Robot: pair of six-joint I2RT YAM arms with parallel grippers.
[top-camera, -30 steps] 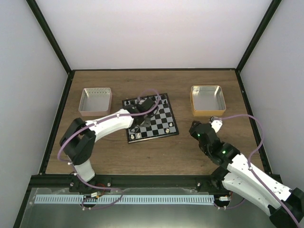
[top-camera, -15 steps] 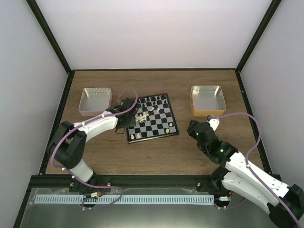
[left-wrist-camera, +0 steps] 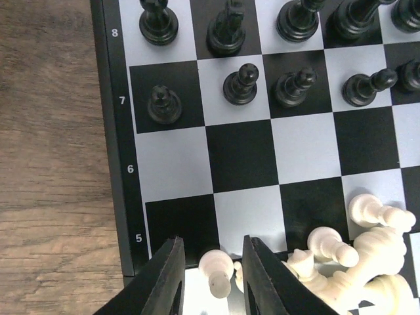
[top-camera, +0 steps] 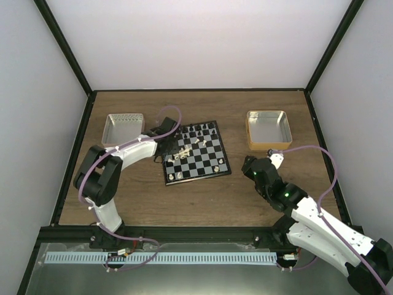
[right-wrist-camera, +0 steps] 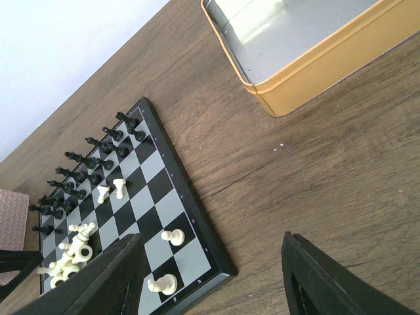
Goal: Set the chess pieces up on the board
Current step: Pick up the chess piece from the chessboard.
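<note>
Near the board's (left-wrist-camera: 118,164) numbered edge, an upright white pawn (left-wrist-camera: 215,270) stands just beside the heaped chess pieces (left-wrist-camera: 354,256), between my left gripper's (left-wrist-camera: 213,282) part-open jaws, which touch nothing yet, so I should centre, pinch its body and spare the heap; my right gripper (right-wrist-camera: 210,262) hangs wide open, empty.

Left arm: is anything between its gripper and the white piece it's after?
Nothing visible: the left gripper straddles a cream-white pawn, jaws apart on either side. The heap of other white pieces lies close beside it.
</note>
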